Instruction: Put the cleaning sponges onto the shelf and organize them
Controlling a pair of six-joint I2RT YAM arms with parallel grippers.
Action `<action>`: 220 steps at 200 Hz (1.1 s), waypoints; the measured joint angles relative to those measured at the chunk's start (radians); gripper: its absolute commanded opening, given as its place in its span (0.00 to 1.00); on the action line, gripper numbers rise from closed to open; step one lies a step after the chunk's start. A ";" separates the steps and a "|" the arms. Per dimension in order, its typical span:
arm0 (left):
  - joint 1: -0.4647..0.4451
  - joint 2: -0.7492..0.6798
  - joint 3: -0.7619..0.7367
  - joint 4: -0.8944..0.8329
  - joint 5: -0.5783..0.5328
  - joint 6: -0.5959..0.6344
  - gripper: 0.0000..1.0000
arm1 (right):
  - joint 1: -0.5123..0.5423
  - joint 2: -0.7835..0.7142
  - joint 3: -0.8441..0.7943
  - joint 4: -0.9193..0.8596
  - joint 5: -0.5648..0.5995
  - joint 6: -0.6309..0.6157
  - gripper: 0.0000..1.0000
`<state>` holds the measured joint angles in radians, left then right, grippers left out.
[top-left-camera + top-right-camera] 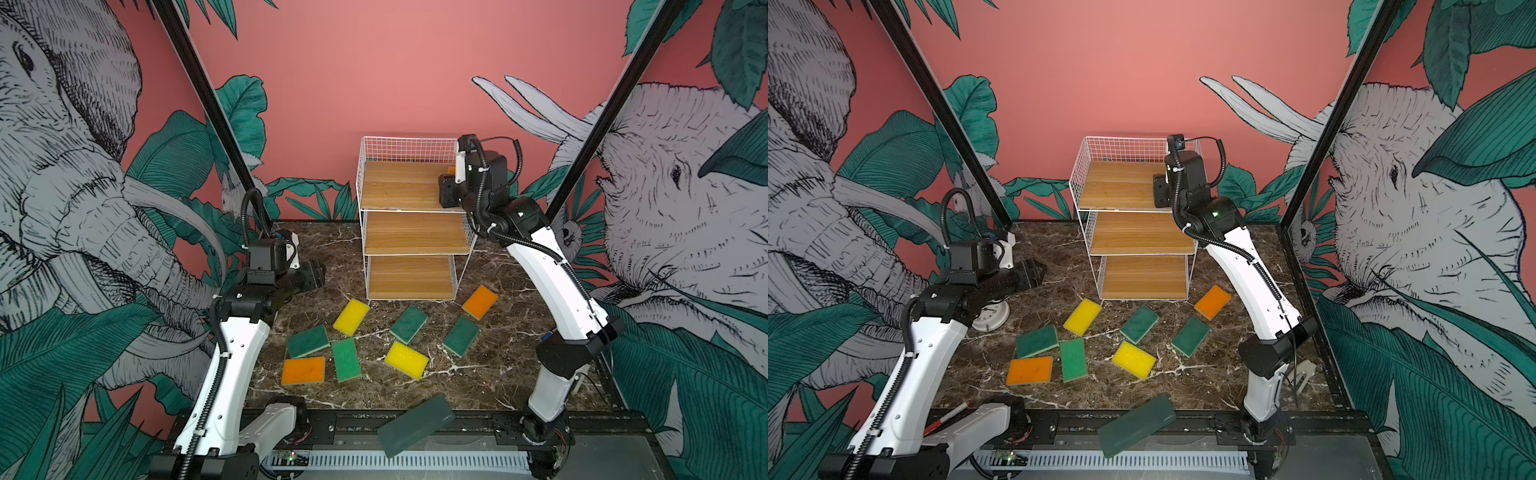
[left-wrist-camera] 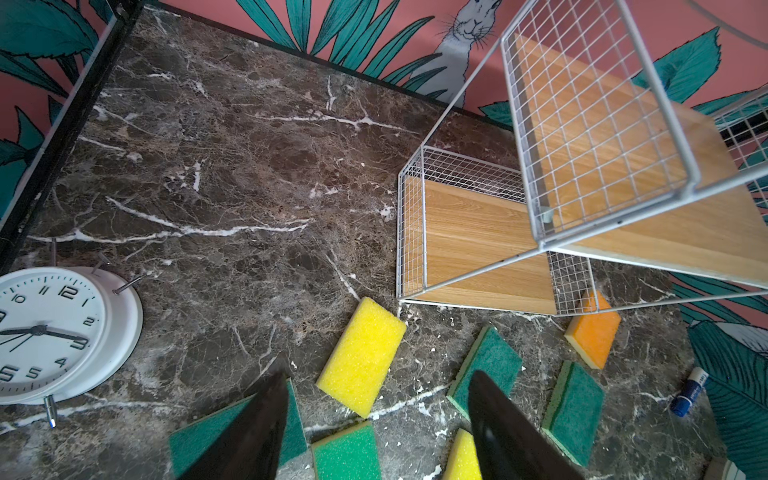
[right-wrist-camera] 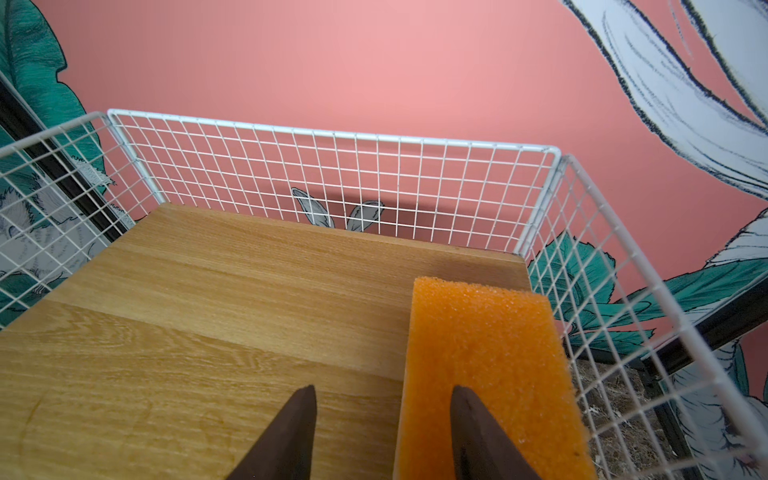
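Cleaning sponges (image 1: 406,360): nine counted. Eight lie flat and scattered on the marble bench (image 1: 498,386) in front of the shelf (image 1: 399,185). The ninth, an orange sponge (image 3: 490,365), lies on the top board against the right wire wall. By upper face there are three orange, two yellow and four green.

Shelf: one unit of white wire grid with three stacked wooden boards. The middle and lower boards are bare.

Right hand (image 3: 383,388): it is over the top board with its jaws apart and bare wood showing between them. One finger sits over the near end of the orange sponge, and nothing is gripped.

Left hand (image 2: 378,374): it hovers above the bench to the left of the shelf, jaws wide and empty.

Other items, one of each:
- white alarm clock (image 2: 62,332), face up beside the left arm
- dark green slab (image 1: 415,424), lying across the front rail
- red pen (image 1: 951,415), near the left arm's base
- small blue-and-white tube (image 2: 690,390), on the right of the bench

Obstruction: in both top views the right arm covers the right front corner of the top board and most of the orange sponge there
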<state>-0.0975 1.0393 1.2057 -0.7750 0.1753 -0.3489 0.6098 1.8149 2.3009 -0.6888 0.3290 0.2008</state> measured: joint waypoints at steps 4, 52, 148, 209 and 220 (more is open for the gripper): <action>0.000 0.000 0.000 0.000 0.000 0.000 0.70 | 0.002 0.000 0.000 0.001 0.000 -0.006 0.59; 0.000 -0.001 0.004 0.000 0.001 0.000 0.70 | 0.020 -0.047 -0.022 0.023 0.000 -0.038 0.64; 0.000 -0.029 0.023 -0.050 -0.023 0.017 0.71 | 0.053 -0.164 -0.067 0.023 0.002 -0.082 0.67; 0.000 -0.071 -0.007 -0.150 -0.037 0.043 0.71 | 0.112 -0.325 -0.270 -0.048 -0.043 -0.045 0.70; -0.001 -0.073 -0.008 -0.174 -0.028 0.048 0.72 | 0.130 -0.356 -0.317 -0.061 -0.053 -0.034 0.71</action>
<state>-0.0982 0.9661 1.1976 -0.9489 0.1474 -0.3004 0.7403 1.4590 1.9842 -0.7502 0.2764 0.1673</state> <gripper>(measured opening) 0.712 0.706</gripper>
